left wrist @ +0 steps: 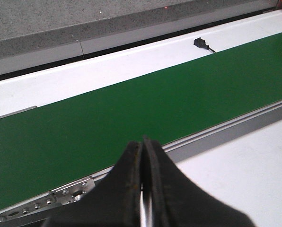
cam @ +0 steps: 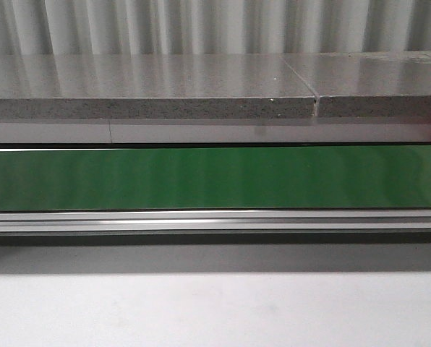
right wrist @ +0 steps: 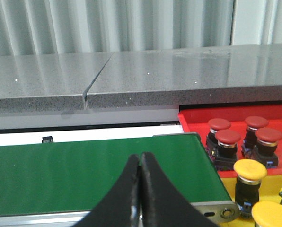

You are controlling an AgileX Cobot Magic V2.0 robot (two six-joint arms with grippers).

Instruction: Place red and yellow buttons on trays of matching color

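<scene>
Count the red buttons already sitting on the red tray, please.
4 red buttons, all on the red tray past the belt's end. More may sit beyond the frame edge.

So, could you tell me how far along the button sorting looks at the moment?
Four red buttons stand on the red tray and yellow buttons on the yellow tray. Both the left gripper and right gripper are shut and empty; the green belt carries none.
</scene>
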